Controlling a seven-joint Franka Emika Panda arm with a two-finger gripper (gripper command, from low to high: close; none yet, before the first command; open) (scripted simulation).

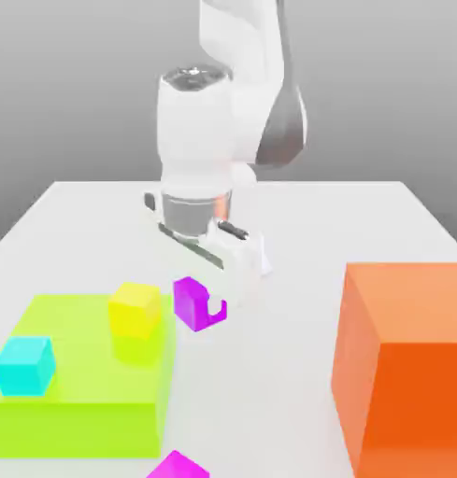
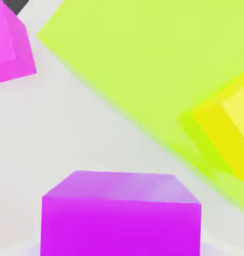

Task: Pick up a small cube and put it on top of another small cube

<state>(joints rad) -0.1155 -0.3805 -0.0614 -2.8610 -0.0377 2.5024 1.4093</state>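
in the exterior view we saw the fingers (image 1: 214, 304) closed on the small purple cube (image 1: 186, 302), which sat between them, one fingertip across its face. we could not tell whether it hung clear of the worktop (image 1: 278, 373) or touched it. from the fingers, the yellow cube (image 1: 135, 311) lay near, toward the exterior view's left, up on the green block (image 1: 82, 364); the cyan cube (image 1: 22, 368) lay farther out that same way. the pinker magenta cube (image 1: 178, 469) lay well apart from the fingers, toward the camera, past the block's near corner. the big orange block (image 1: 400, 392) stood on their other side.

in the hand view we saw the purple cube squarely within the grasp, its flat face across the span. from it, the yellow and the magenta cubes lay off on different sides, both apart from it.

the task did not say which cube was the base, so we judged the coming move hung on that bearing: a short way sideways for the yellow, with height to clear the block, or farther toward the camera for the magenta.
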